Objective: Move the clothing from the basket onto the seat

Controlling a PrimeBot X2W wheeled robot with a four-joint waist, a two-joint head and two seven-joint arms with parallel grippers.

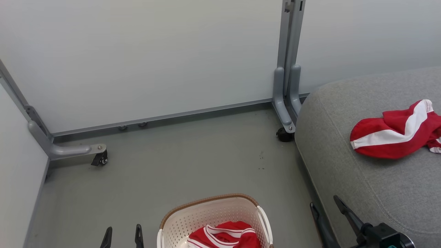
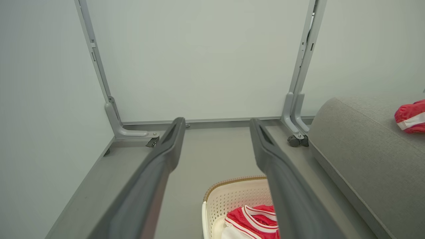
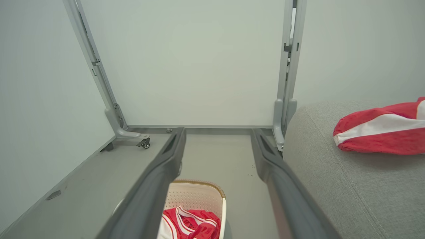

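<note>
Hovering over the grey floor (image 1: 179,162), the left gripper (image 1: 123,238) pointed forward just beside the basket (image 1: 206,212), its two fingers parted and empty. The right gripper (image 1: 326,206), likewise spread with nothing held, slanted up by the edge of the seat (image 1: 365,186). Two red-and-white garments were there: one garment (image 1: 224,236) crumpled in the basket, another garment (image 1: 396,132) lying on the seat. White partition panels (image 1: 155,62) on two grey castored legs (image 1: 282,103) closed the corner behind.
</note>
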